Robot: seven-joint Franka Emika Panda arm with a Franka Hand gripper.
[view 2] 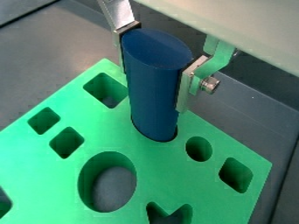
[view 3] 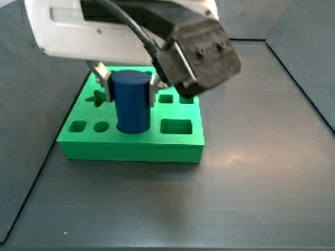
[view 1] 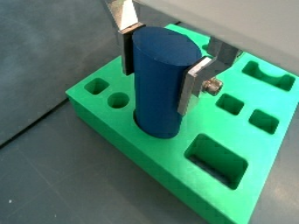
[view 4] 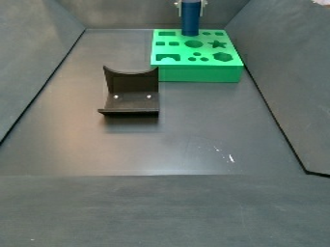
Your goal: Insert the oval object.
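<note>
The oval object (view 1: 158,96) is a dark-blue upright peg. Its lower end sits in a hole of the green board (view 1: 140,150), and most of its height stands above the board. My gripper (view 1: 162,70) is over the board with a silver finger (view 1: 194,83) pressed on each side of the peg near its top, so it is shut on it. Both also show in a wrist view, peg (view 2: 152,96) and gripper (view 2: 155,66), and in a side view, peg (view 3: 131,110) and gripper (view 3: 128,83). In a side view the peg (view 4: 190,17) stands at the board's far edge.
The green board (view 4: 194,74) lies at the far end of the dark floor and has several other holes of different shapes, all open (view 2: 111,182). The dark fixture (view 4: 129,92) stands on the floor to the board's near left. Dark walls enclose the floor.
</note>
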